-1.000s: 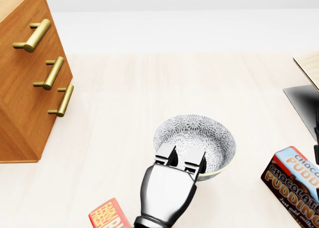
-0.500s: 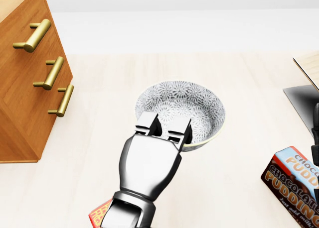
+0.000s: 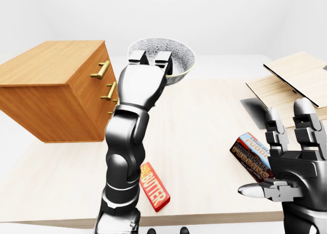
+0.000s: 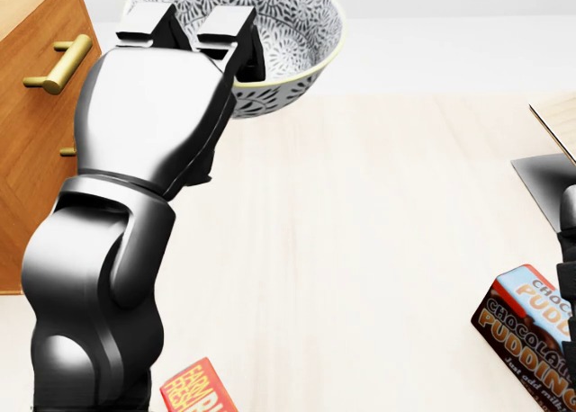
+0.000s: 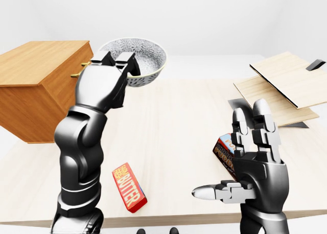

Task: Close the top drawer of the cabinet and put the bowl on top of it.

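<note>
Left hand [image 4: 153, 106] holds the bowl [image 4: 288, 30] up off the worktop [image 4: 360, 232], w/ 2 fingers hooked over its rim. Cabinet [image 3: 51, 86] sits just left of that hand. Right hand [image 5: 258, 165] is wide open, fingers spread, pudding box [image 4: 526, 326] just beyond it.

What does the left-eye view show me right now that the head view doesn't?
Only the left-eye view: the cabinet's whole top, and the right hand in full, open, low at the right. Only the head view: nothing new, just a closer look at two fingers hooked over the rim of the bowl. Both: the left hand holding the bowl up beside the cabinet, with the pudding box and the butter box lying on the table.
</note>
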Robot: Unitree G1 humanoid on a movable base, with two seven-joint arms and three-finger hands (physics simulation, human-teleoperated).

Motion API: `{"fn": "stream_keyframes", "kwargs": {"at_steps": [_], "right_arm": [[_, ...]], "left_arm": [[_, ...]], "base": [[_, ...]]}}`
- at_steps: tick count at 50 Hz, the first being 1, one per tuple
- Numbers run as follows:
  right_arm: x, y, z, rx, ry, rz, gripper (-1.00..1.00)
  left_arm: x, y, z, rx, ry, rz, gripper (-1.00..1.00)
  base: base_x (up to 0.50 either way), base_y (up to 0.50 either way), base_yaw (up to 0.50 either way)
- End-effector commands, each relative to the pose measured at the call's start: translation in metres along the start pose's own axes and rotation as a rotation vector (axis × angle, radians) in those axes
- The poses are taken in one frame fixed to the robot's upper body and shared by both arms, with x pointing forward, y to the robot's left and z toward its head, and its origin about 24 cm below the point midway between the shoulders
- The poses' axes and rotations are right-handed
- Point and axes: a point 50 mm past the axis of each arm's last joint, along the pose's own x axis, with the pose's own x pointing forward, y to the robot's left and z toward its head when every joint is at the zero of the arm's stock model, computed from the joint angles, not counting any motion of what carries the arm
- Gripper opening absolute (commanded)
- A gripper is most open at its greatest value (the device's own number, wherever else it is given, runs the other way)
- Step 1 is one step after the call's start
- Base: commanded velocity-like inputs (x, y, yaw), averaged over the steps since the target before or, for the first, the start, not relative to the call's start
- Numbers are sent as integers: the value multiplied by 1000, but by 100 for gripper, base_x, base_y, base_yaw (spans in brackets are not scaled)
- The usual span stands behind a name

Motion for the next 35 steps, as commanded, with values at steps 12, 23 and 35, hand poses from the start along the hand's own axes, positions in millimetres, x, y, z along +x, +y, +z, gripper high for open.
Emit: {"fn": "stream_keyframes", "kwargs": {"at_steps": [12,23,35], "right_arm": [[-1,1,0,0,5,1,100],[-1,3,-3,1,19,5,100],[-1,5,-5,5,31,9,100]], "left_arm": [[31,84,-24,116,-6,176,-100],[39,103,-45,155,39,212,-100],[43,124,-71,133,48,280,-100]], "base": [[0,0,0],[0,0,0],[0,0,0]]}}
